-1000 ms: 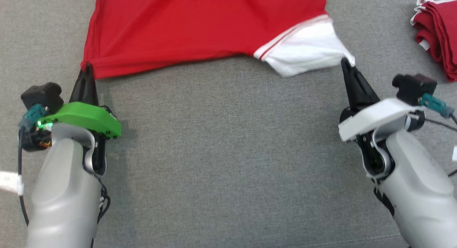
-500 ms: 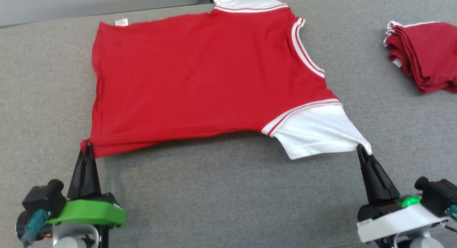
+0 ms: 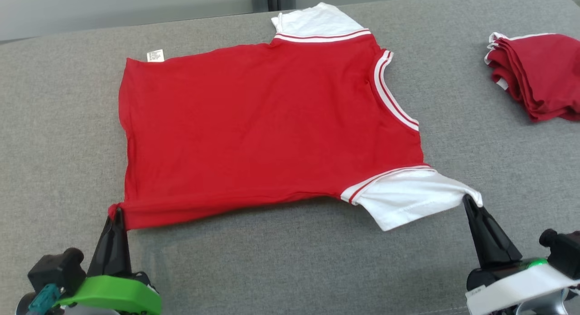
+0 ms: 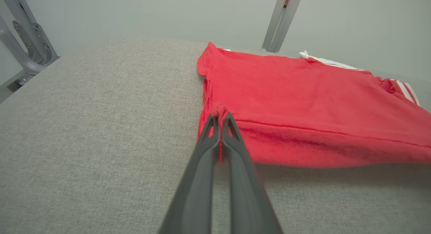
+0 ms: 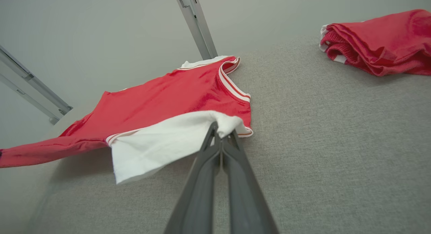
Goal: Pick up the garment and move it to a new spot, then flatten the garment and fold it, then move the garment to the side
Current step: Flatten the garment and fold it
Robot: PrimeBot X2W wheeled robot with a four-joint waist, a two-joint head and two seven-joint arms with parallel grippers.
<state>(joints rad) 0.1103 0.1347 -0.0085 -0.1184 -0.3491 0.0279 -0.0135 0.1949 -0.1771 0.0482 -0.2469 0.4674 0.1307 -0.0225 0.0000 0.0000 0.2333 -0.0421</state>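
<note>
Upholstery (image 3: 290,269), grey and woven, spreads across the foreground between the two arms. At the lower left of the head view, the left gripper (image 3: 117,211), under its green housing, has its dark fingers pressed together on the near left corner of the garment (image 3: 253,124). It pinches a small bunch of the red hem, and in the left wrist view a nub of red cloth pokes out just past the closed tips. At the lower right, the right gripper (image 3: 467,199), under its white housing, is likewise clamped tight. Its tips bite the outer corner of the near white sleeve (image 3: 408,199), which the hold pulls to a point.

Between the two holds, the near edge of the shirt hangs slightly off the surface, with a shadow beneath it in both wrist views. Beyond that edge the red body lies spread flat on the upholstery, reaching away from both grippers. The hem runs along the robot's left and the striped neckline (image 3: 395,95) faces its right. At the far left corner sits a small white label (image 3: 155,55). The other white sleeve (image 3: 312,21) lies at the far edge.

Well apart to the far right rests a stack of folded red clothes (image 3: 537,75). Past the surface's back edge stands a grey metal post (image 5: 195,23).
</note>
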